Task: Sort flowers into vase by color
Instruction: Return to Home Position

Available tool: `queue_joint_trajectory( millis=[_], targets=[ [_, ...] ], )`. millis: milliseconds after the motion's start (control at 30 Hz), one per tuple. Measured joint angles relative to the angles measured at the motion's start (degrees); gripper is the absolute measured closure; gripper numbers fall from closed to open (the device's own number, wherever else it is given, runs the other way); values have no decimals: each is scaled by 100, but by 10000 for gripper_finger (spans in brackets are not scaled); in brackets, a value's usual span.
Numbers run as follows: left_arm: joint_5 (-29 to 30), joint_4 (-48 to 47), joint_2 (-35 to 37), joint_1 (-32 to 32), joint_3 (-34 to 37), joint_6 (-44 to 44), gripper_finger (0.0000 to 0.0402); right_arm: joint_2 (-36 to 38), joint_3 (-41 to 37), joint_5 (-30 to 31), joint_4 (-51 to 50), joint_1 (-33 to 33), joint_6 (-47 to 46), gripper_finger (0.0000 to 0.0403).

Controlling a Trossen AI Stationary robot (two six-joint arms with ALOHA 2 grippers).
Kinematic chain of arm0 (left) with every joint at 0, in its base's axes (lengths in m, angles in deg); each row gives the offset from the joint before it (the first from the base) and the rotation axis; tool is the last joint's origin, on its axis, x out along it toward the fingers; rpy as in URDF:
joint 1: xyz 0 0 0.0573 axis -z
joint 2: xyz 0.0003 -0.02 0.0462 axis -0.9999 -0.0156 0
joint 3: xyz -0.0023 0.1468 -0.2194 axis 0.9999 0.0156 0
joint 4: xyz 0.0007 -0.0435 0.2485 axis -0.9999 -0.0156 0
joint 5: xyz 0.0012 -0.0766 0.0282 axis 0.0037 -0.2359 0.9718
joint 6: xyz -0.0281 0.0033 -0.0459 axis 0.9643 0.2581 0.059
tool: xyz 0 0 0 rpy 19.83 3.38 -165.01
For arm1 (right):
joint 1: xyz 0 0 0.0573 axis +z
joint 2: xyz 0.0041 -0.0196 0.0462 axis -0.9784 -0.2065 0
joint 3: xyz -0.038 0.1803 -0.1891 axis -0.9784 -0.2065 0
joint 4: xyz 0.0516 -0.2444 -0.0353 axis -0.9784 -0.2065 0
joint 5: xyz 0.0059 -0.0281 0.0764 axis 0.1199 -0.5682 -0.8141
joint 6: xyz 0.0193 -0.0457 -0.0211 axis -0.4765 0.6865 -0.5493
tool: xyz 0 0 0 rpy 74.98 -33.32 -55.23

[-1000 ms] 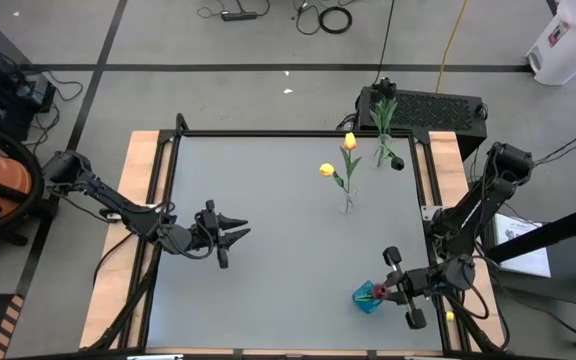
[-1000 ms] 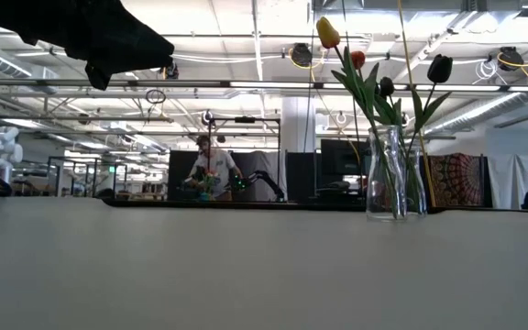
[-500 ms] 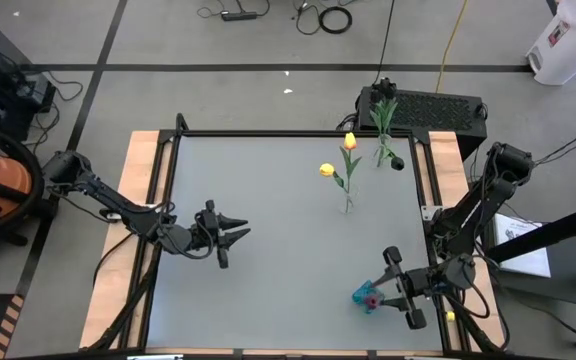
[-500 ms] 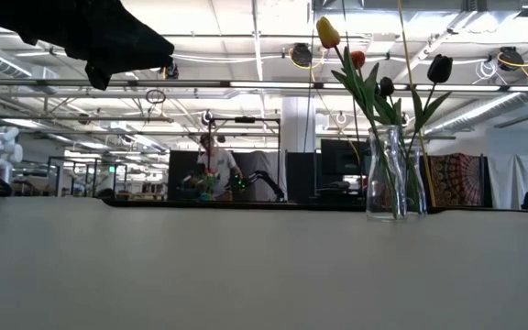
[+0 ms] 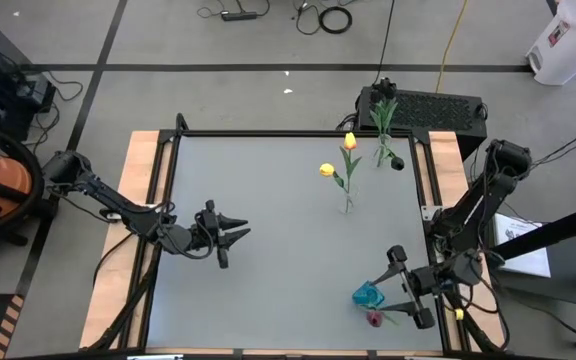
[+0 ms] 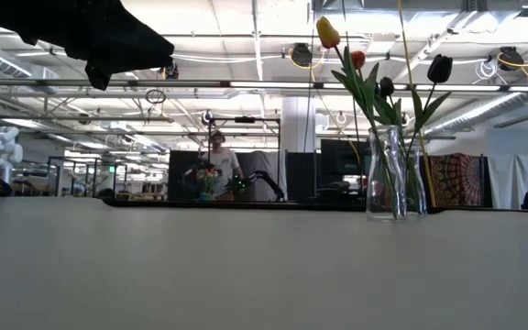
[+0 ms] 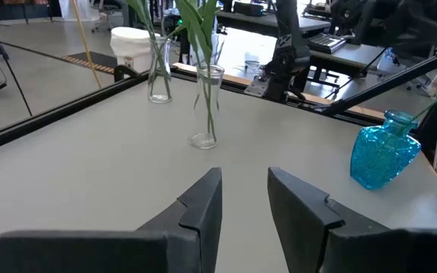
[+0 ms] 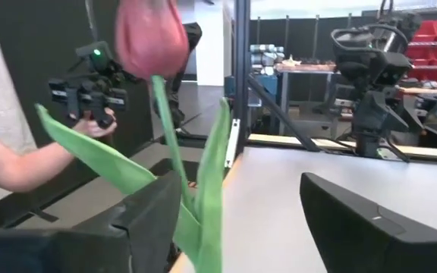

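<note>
Right gripper is wide open, holding nothing. The red tulip stands in the gap between its fingers, with stem and leaf closer to one finger than the other. I can't tell if the leaf actually brushes it. From above, that tulip sits in the blue vase near the front right corner of the table, leaning out toward the front edge. Left gripper hovers over the left-middle of the table, fingers slightly apart, empty.

Further out, two yellow tulips are in a clear vase, and two dark tulips are in the other clear vase at the back right. So the sorting looks done to me, and only the retreat home is left.

My plan is to leave the right fingers spread and back straight out along their own line. No sideways swing until the tips are past the leaf, since a hooked leaf could tip that vase. The left arm looks to have a free path.

Writing: nothing I can read anywhere. A person's hand beyond the table holds a dark controller with a green light, with no lettering I can make out.
</note>
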Motion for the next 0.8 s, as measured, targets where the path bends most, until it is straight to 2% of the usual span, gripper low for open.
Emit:
queue_joint_trajectory(
  millis=[600, 800],
  targets=[
    [3, -2, 0, 0, 0, -137, 288, 1411, 0, 109, -485, 782, 1383, 135],
    [44, 0, 1, 0, 0, -650, 288, 2003, 0, 883, -1097, 948, 1913, 135]
  ],
)
